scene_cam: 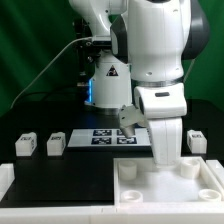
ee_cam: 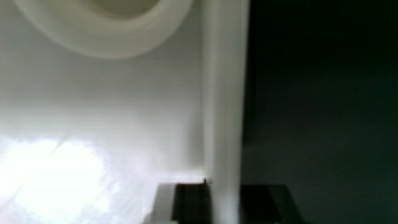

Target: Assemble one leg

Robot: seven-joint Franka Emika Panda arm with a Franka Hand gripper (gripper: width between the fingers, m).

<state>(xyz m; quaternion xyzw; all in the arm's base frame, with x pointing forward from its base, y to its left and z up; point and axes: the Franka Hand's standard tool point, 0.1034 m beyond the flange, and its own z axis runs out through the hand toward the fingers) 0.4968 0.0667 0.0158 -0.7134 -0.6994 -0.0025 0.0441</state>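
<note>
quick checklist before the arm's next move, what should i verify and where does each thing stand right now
1. The gripper carries no leg: ok, only the wall of the tabletop stands between its fingers.
2. Hold on that wall is firm: cannot tell, the fingers are closed on it but how firmly is not clear.
3. The corner hole is free: ok, it looks empty in the wrist view.
4. Legs ready to pick: ok, one leg and another leg stand at the exterior view's left, a third leg at its right, all apart from the tabletop.
5. Fourth leg located: cannot tell.
</note>
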